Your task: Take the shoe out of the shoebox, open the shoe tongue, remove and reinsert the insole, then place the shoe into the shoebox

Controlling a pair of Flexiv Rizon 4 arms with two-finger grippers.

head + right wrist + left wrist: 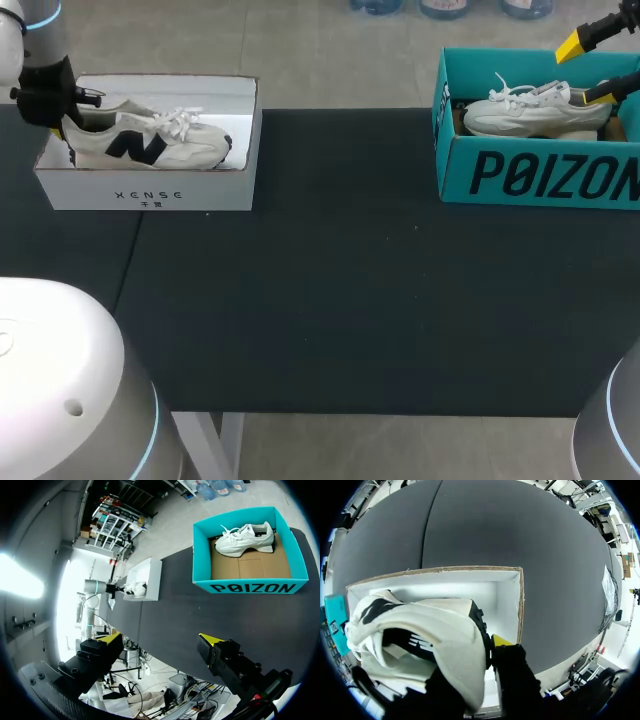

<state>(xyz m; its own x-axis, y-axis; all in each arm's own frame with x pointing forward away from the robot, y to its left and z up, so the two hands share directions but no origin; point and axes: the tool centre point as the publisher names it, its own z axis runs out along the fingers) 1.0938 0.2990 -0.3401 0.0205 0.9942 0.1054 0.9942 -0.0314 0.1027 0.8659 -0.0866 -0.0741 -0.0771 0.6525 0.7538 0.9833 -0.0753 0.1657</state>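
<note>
White shoe (455,645) clamped in left jaws.

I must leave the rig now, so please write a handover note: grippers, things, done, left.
Left gripper: at the heel of the black-and-white shoe in the white shoebox; holding it.
Right gripper: open, empty, near the teal shoebox, which holds a white shoe.
Done: black-and-white shoe brought back to its box, still held.
Left: finish lowering shoe into the white box, let go.
</note>
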